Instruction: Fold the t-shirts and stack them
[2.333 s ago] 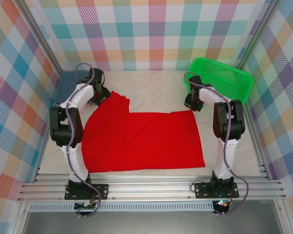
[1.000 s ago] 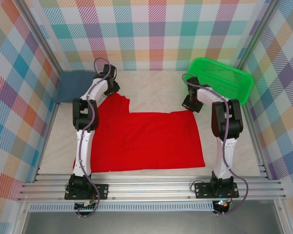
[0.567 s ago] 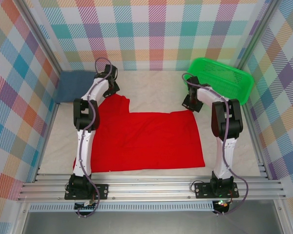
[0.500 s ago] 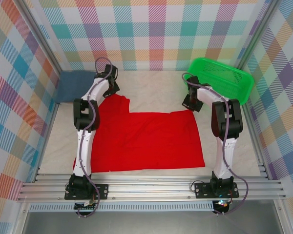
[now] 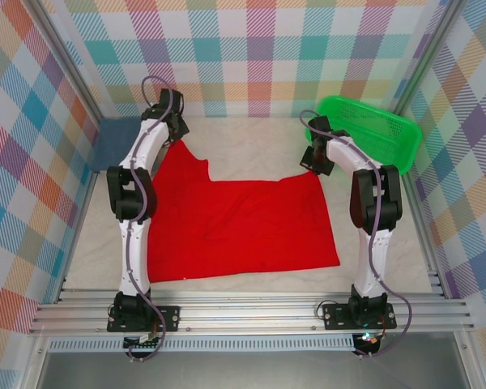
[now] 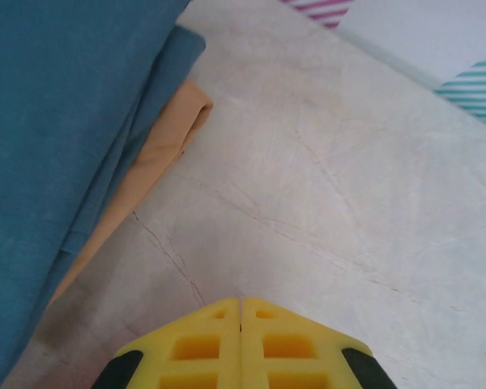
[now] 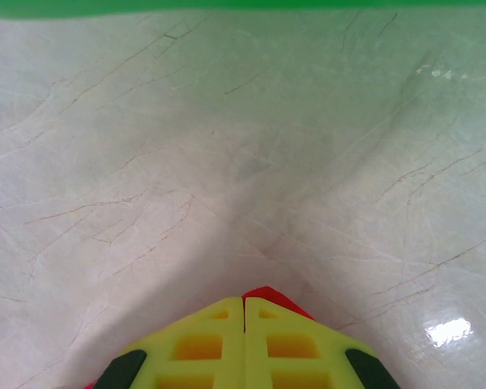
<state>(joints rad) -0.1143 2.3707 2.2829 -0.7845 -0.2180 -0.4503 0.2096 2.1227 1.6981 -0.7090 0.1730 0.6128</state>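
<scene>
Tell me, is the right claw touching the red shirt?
Touching. The right wrist view shows the right claw shut, with a bit of the red shirt poking out at its tip, pinched there.

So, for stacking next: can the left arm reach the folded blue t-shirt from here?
Probably yes: the blue t-shirt lies close beside the left end effector, nothing between, but it is shut on the red t-shirt.

1 red t-shirt (image 5: 243, 227), 1 blue t-shirt (image 5: 109, 146), 1 green basket (image 5: 373, 130).
</scene>
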